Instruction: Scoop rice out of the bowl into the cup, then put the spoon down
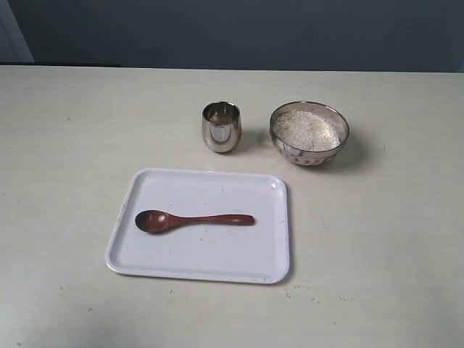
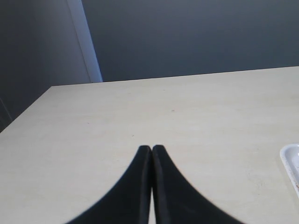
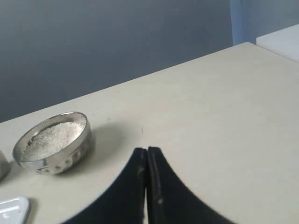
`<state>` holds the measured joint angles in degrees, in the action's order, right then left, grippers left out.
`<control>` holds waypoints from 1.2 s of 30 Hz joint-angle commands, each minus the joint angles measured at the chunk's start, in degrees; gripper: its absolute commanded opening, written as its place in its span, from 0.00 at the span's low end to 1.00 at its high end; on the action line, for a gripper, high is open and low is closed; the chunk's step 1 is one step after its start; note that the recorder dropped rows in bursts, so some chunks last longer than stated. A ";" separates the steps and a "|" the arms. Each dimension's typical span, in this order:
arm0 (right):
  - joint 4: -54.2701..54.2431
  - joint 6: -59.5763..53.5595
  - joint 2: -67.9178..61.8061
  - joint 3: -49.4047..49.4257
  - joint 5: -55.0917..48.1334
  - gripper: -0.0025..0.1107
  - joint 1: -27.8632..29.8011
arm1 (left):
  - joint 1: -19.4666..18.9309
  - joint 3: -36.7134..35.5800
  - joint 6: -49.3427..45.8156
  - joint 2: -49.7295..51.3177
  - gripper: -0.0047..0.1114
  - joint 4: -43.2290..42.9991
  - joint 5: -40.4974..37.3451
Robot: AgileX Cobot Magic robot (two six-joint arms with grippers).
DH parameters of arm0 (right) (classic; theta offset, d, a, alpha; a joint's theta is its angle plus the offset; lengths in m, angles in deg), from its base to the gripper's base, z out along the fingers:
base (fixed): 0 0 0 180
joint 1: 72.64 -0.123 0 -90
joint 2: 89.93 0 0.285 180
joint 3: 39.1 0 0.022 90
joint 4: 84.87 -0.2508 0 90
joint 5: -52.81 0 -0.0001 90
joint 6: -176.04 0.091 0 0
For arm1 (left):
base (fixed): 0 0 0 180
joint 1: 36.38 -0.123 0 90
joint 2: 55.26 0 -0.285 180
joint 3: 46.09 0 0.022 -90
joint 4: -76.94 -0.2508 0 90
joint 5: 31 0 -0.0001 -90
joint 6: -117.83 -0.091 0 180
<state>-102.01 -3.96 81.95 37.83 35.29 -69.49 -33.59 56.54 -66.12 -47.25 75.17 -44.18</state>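
Observation:
A dark reddish-brown wooden spoon [image 1: 190, 220] lies flat on a white tray [image 1: 156, 262], its oval bowl toward the left. Behind the tray stands the small steel cup [image 1: 220, 127]; I cannot make out what is inside it. To its right sits the wider steel bowl [image 1: 309, 149] heaped with white rice [image 1: 307, 129]. The bowl [image 3: 63, 158] and rice [image 3: 52, 135] also show in the right wrist view, off to one side of my right gripper [image 3: 147, 150], which is shut and empty. My left gripper [image 2: 151, 148] is shut with nothing in it, over bare table. Neither gripper appears in the exterior view.
The pale table [image 1: 384, 239] runs back to a dark wall. A corner of the tray [image 2: 292, 163] shows at the edge of the left wrist view, and another corner of the tray [image 3: 13, 207] in the right wrist view.

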 commanded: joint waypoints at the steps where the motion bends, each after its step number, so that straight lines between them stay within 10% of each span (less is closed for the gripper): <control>1: -0.15 -0.34 0.34 0.29 -0.77 0.02 0.41 | 0.13 0.14 0.13 -0.22 0.04 -0.07 0.73; 36: -1.59 0.00 0.34 0.29 -0.52 0.02 0.41 | 0.13 0.14 0.13 -0.22 0.04 -0.07 0.73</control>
<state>-103.65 -3.96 82.07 37.83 34.47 -69.49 -33.59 56.54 -66.12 -47.25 75.17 -44.18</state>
